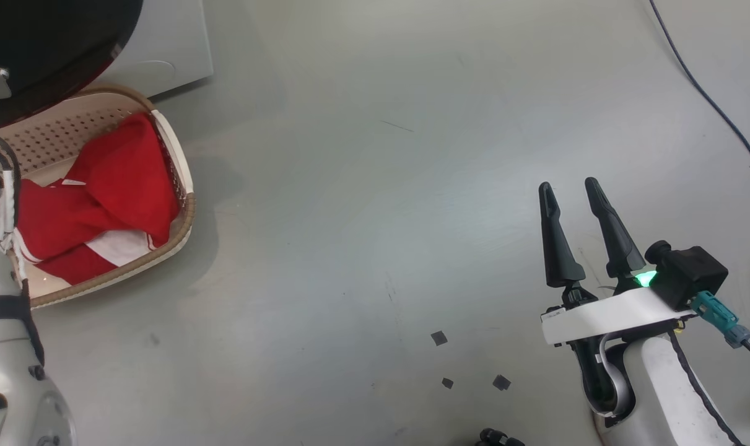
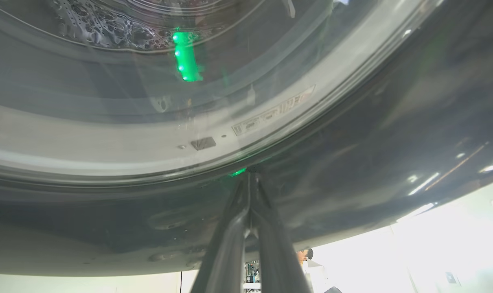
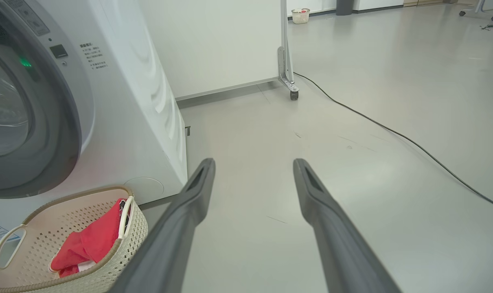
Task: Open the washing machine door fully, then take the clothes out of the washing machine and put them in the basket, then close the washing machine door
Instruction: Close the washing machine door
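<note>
while the closed left gripper (image 2: 250,176) presses the washing machine door (image 2: 393,142) on its glossy rim, tips could skid off, leaving it unlatched; right gripper (image 1: 568,183) hangs, fingers spread.

- The clothes (image 1: 111,186) lie in the basket (image 1: 187,217), on the floor (image 1: 350,217) just before the washer (image 3: 140,101).
- My left gripper (image 2: 250,178) tips sit at the door (image 2: 393,142) rim.
- My right gripper (image 1: 570,189) hangs well right of the basket.

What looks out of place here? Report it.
Nothing spilled or damaged. The clothes lie heaped in the basket, one fold riding up against its handle. A few dark scraps dot the floor.
</note>
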Controlling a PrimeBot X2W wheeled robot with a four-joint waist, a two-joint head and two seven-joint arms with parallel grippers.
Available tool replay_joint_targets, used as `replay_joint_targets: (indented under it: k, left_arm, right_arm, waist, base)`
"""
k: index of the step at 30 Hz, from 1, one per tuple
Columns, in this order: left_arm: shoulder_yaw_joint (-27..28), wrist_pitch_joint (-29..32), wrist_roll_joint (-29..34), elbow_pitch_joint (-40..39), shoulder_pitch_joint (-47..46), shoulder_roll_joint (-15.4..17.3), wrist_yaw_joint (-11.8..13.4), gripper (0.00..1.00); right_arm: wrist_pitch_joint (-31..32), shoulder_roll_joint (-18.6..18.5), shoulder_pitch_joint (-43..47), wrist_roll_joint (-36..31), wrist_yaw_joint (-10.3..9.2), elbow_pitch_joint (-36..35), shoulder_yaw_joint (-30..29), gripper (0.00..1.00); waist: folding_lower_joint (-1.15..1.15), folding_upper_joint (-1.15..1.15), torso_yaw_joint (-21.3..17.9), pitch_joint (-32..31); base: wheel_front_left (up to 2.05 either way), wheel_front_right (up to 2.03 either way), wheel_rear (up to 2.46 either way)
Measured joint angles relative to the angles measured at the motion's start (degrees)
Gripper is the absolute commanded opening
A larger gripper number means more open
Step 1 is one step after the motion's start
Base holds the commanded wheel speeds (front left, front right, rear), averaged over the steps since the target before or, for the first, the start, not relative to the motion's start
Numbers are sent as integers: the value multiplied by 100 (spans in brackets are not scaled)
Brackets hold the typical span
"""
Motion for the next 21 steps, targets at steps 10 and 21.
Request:
replay_joint_targets:
  k: [10, 21]
  left_arm:
    - [115, -179, -236, -350, 606, -278, -15, 0]
    - [16, -375, -326, -1082, 1823, -521, -15, 100]
  right_arm:
    - [0, -53, 0, -238, -44, -9, -277, 100]
    - [-8, -218, 2, -415, -40, 10, -463, 100]
  waist:
    - [0, 0, 516, -101]
    - [0, 0, 1210, -327]
  base:
    - [0, 0, 0]
    - [0, 0, 0]
